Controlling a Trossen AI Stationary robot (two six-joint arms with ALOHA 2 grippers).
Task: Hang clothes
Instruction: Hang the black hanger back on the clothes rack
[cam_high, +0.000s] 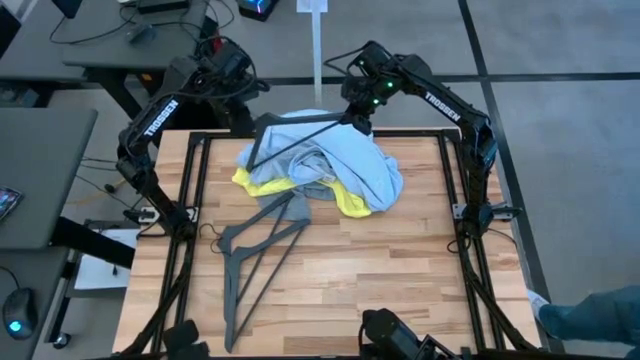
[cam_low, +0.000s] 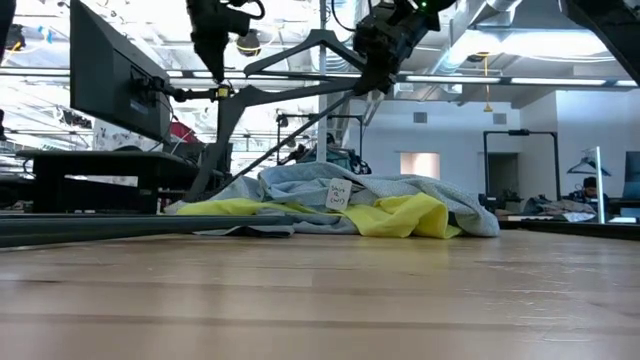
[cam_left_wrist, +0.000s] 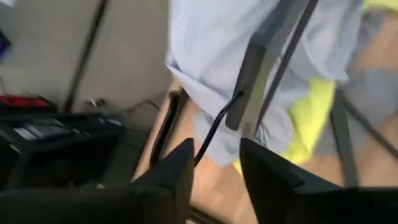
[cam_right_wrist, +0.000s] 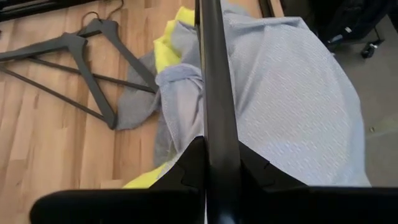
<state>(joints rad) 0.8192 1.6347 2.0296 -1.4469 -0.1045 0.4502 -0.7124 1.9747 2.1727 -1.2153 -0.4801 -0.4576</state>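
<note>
The right gripper holds one black hanger up tight over the clothes pile near the table's far edge. The left gripper hangs beside it, fingers apart, empty. Keep the hanger level, then pass it to the left gripper slowly.

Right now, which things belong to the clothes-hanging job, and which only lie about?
Job:
- light-blue shirt
- yellow T-shirt
- grey T-shirt
- raised hanger, gripped by right pincer
- left pincer, open

Lying about:
- two hangers on table
</note>
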